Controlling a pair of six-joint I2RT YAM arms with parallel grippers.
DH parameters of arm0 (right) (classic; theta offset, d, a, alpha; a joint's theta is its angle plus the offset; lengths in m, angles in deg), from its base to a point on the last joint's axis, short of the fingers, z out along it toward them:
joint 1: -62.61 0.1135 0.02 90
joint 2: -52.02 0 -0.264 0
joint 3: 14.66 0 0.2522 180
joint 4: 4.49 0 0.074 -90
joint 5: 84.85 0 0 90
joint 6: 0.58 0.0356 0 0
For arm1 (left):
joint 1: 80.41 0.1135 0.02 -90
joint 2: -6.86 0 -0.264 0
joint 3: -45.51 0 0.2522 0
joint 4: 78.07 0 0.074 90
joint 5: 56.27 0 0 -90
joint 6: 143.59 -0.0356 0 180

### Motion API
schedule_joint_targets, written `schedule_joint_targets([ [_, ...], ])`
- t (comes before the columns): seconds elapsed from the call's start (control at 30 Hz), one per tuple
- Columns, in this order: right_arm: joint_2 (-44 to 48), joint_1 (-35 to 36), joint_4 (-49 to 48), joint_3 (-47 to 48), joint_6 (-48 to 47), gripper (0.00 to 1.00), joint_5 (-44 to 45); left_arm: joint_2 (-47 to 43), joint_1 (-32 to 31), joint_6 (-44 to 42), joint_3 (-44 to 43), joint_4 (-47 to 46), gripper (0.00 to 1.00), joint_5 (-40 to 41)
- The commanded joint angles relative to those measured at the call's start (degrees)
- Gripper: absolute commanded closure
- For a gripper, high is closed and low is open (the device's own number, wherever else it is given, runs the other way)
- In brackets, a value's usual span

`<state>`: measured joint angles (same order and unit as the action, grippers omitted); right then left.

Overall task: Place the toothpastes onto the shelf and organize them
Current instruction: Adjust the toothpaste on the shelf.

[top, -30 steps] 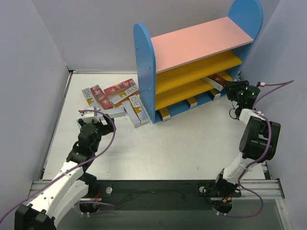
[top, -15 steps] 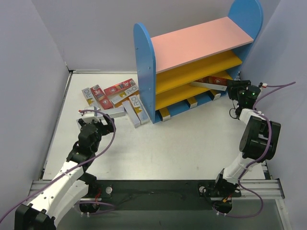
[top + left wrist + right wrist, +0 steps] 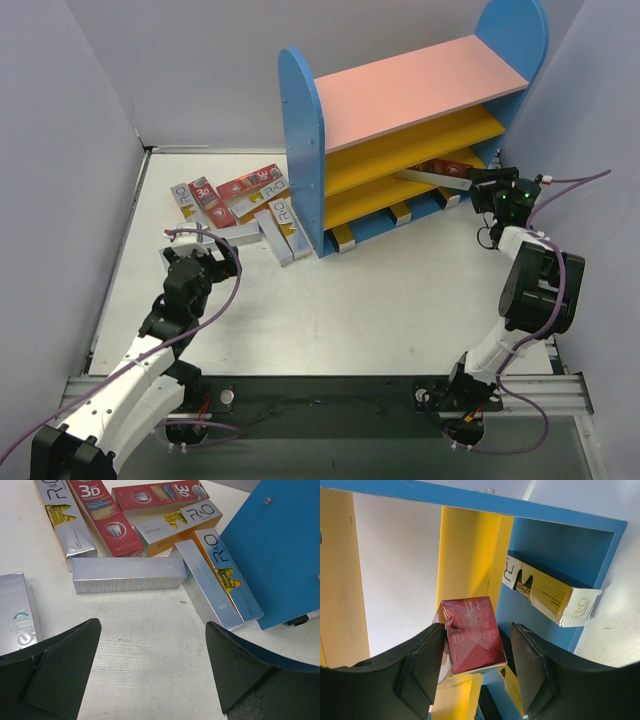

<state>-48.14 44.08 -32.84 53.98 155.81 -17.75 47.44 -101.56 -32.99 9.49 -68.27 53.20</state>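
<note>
Because the toothpaste boxes are hollow cardboard, expect them to be light, stiff along their length and easy to crush across the broad faces. The glossy print will probably slide against smooth fingers.

1. Red box (image 3: pixel 470 635): one end lies between the fingers of the right claw (image 3: pixel 477 630), and the rest reaches in over the lower yellow board (image 3: pixel 400 190) of the shelf (image 3: pixel 305 140), at the far right. One finger rests against the box and a thin dark gap shows at the other. Whether any clamping force remains cannot be told.
2. Gold box (image 3: pixel 545 592): it lies on the blue base, just beside the red one.
3. Loose boxes (image 3: pixel 240 205): red and silver, heaped on the table (image 3: pixel 380 300) just left of the shelf.
4. Left claw (image 3: pixel 152 625): its fingers are spread wide, holding nothing, on the near side of the heap.

A silver box (image 3: pixel 129 575) lies crosswise nearest that claw. Take it across its narrow sides near the middle, with light pressure only. An end grip suits sliding a box onto a board.
</note>
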Motion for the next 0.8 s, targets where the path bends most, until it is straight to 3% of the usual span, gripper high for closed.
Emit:
schedule_joint_targets([
  [0.0, 3.6, 0.9, 1.3, 0.2, -1.4, 0.45, -2.2, -0.8, 0.4, -0.1, -1.1, -0.6, 0.03, 0.4],
  [0.77, 3.9, 3.6, 1.1, -0.6, 1.0, 0.42, -16.4, -1.3, 0.4, -0.7, -0.9, -0.5, 0.03, -0.9],
])
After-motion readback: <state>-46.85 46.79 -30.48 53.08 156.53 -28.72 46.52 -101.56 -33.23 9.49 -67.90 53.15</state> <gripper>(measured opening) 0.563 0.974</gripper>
